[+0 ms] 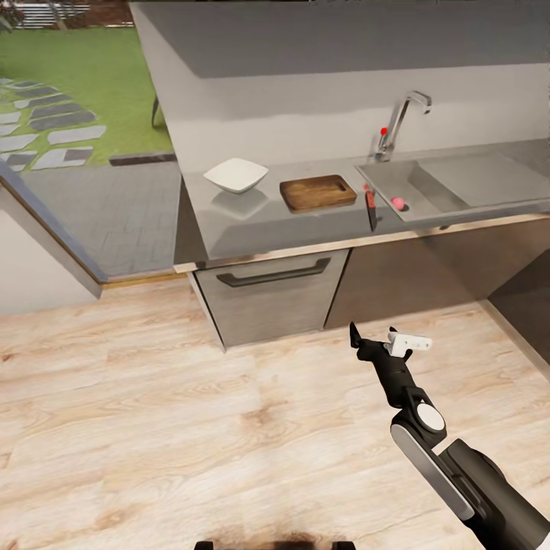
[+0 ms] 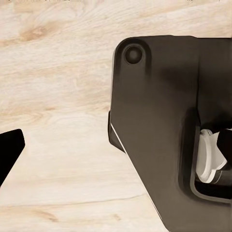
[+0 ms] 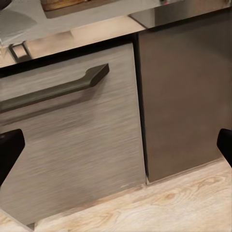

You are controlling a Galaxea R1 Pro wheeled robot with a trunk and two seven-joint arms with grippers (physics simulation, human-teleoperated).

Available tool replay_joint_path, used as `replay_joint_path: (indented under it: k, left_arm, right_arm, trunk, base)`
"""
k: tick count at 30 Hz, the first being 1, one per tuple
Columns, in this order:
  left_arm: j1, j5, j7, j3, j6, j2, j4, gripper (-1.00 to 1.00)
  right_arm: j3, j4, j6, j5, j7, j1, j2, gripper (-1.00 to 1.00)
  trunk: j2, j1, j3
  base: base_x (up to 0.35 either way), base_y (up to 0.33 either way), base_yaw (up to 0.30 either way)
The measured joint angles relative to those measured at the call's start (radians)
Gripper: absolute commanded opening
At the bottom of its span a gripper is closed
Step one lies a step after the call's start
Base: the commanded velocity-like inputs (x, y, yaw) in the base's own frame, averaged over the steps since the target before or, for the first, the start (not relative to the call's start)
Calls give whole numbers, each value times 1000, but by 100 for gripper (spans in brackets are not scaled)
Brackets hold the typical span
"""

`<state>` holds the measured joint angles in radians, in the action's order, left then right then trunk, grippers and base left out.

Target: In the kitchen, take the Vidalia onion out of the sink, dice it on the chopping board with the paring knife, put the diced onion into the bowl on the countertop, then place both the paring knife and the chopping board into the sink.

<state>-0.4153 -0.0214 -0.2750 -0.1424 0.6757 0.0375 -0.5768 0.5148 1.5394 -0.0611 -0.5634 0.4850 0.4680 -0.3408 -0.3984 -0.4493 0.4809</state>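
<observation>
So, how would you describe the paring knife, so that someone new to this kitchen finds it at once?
Start at the steel sink set into the grey countertop, under the chrome faucet. Just beside the basin's near corner, between it and the chopping board, lies the paring knife. It is slim and dark with a reddish handle, unlike the round pink Vidalia onion close by.

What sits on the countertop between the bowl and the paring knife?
In the head view, the chopping board lies on the countertop between the bowl and the paring knife, touching neither.
</observation>
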Motion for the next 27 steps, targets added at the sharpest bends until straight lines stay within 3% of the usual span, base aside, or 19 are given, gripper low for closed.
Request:
replay_joint_path:
  k: [11, 24, 27]
  left_arm:
    - [0, 0, 0, 0, 0, 0, 0, 100]
    - [0, 0, 0, 0, 0, 0, 2, 100]
    - [0, -1, 0, -1, 0, 0, 2, 100]
  right_arm:
    - [0, 0, 0, 0, 0, 0, 0, 100]
    - [2, 0, 0, 0, -2, 0, 0, 100]
    - [32, 0, 0, 0, -12, 0, 0, 100]
  trunk:
    - [0, 0, -18]
    - [0, 0, -38]
    - [0, 0, -43]
  base:
    - [0, -59, 0]
    - [-25, -280, 0]
    - [-100, -309, 0]
